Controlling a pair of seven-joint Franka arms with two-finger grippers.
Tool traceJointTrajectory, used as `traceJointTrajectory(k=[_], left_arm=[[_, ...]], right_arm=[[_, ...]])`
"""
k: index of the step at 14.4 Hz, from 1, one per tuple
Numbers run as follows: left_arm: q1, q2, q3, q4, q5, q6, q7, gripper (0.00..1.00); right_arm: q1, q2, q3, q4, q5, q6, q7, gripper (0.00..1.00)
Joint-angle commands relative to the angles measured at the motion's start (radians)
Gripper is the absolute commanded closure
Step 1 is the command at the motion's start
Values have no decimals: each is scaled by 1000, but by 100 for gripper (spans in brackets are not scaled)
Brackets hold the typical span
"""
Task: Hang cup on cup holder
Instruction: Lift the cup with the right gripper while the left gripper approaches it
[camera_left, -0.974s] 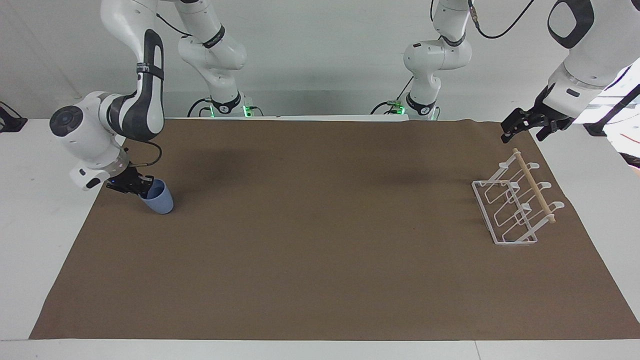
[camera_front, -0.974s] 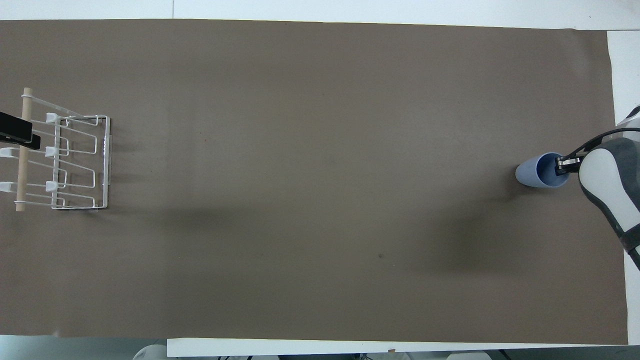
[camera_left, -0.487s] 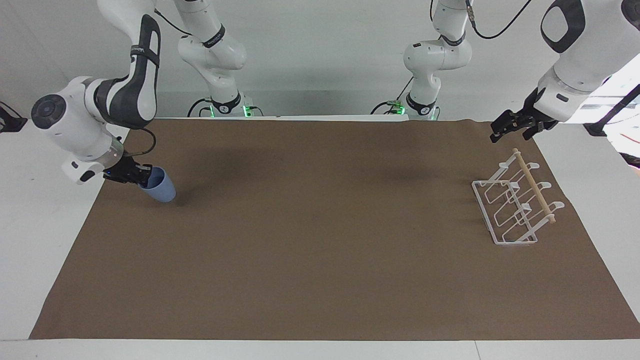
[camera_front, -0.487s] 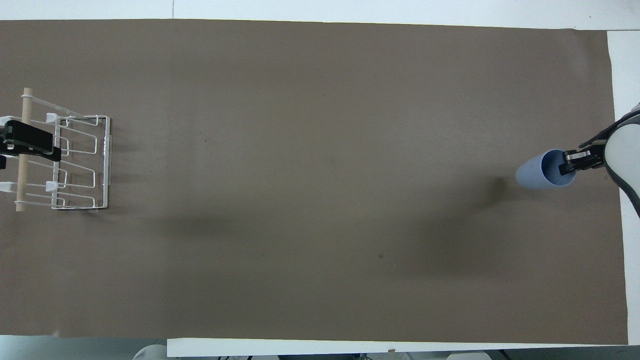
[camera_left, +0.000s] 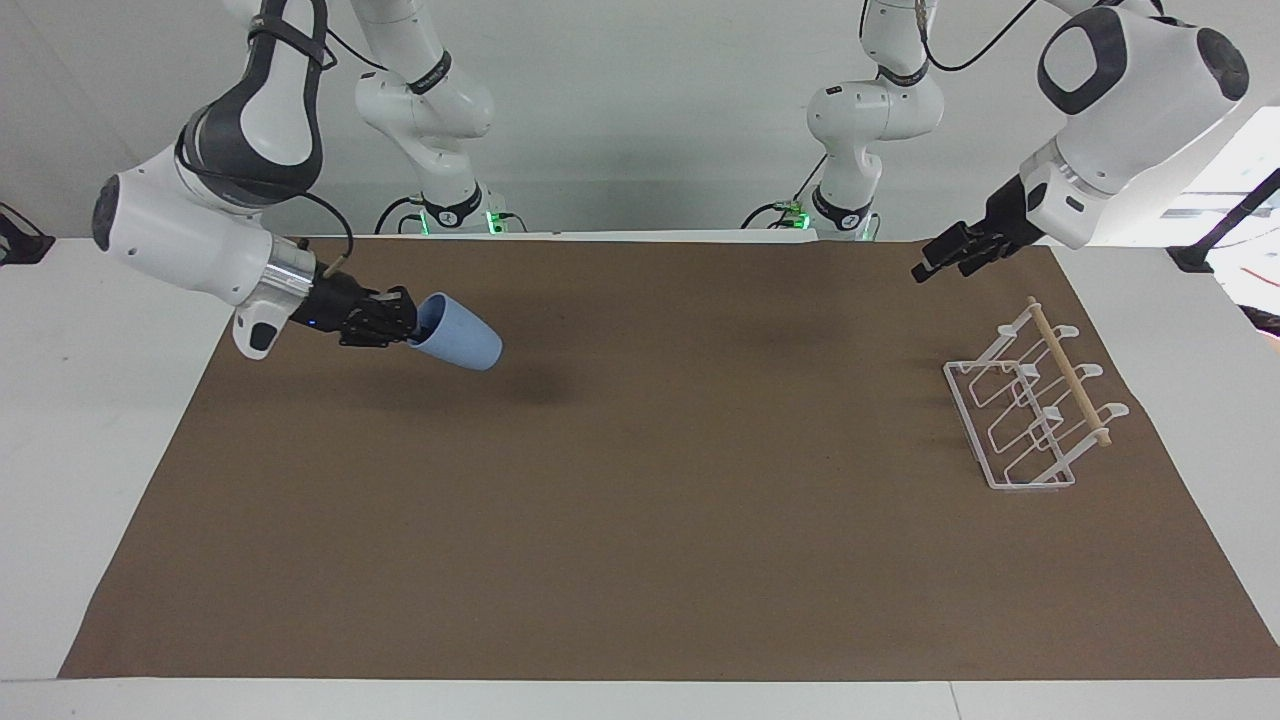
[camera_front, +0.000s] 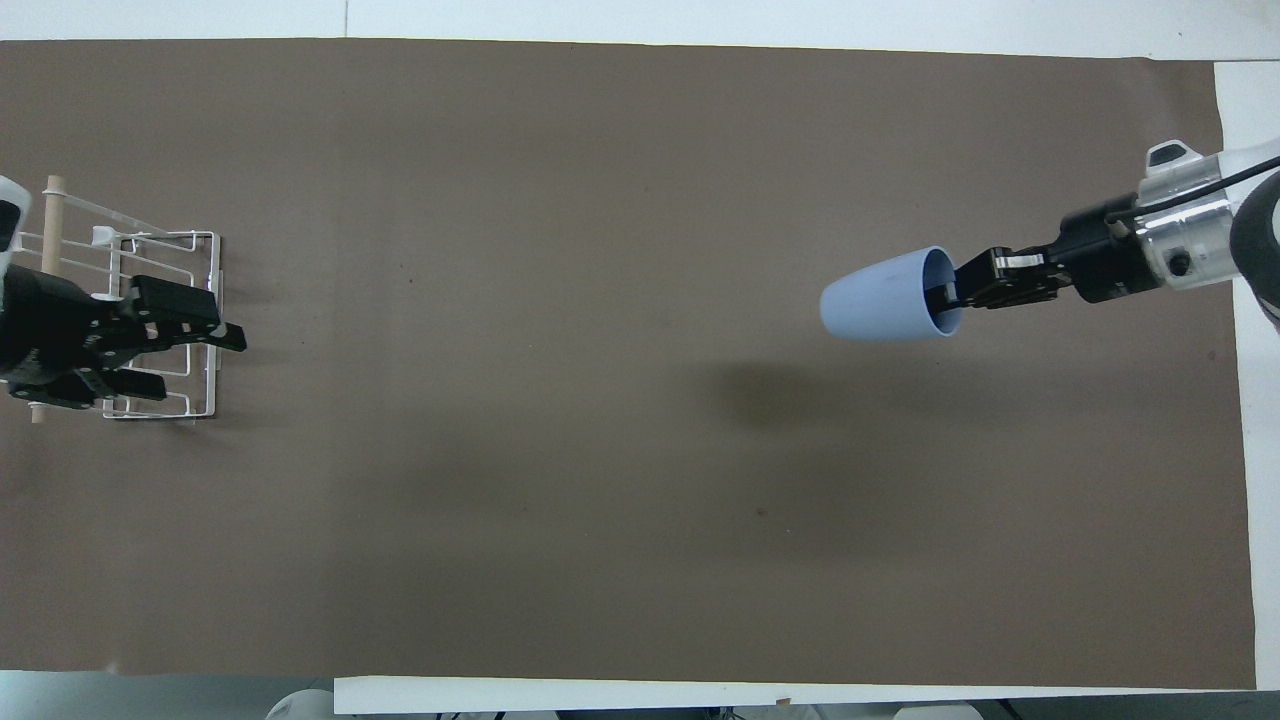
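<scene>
The light-blue cup (camera_left: 460, 340) is in the air, lying sideways, with its base pointing toward the left arm's end of the table. My right gripper (camera_left: 410, 322) is shut on its rim, one finger inside the mouth. In the overhead view the cup (camera_front: 880, 295) and the right gripper (camera_front: 950, 292) are over the mat near the right arm's end. The white wire cup holder (camera_left: 1030, 410) with its wooden dowel stands at the left arm's end. My left gripper (camera_left: 925, 268) is open and empty in the air; in the overhead view the gripper (camera_front: 200, 362) covers part of the holder (camera_front: 170, 240).
A brown mat (camera_left: 640, 520) covers the table. The white table top (camera_left: 60, 400) shows past the mat's ends. Both arm bases stand at the robots' edge of the table.
My right gripper has lifted the cup off the mat, tipped it sideways and carried it toward the middle of the table. My left gripper has moved toward the middle, over the holder.
</scene>
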Motion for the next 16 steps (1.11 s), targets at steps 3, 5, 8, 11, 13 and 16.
traceJointTrajectory(k=[3,5,8,11,13,16], left_arm=[[-137,-53,-4,-106,-13,123,-464,0],[-163,-41,-5,-112,-62,194,-631,1],[-167,20,-5,-8,-117,220,-914,1],[-208,126,-5,213,-105,102,-1104,1],[-261,171,-5,323,-70,70,-1264,1],[-355,214,-7,408,21,70,-1459,1]], right_arm=[[92,-53,2,-116,366,66,109,100],[154,-74,4,-171,496,124,110,100],[269,-99,2,-245,672,267,112,100],[304,-99,2,-248,670,325,123,100],[328,-97,1,-247,669,351,150,100],[365,-96,1,-247,661,395,172,100]])
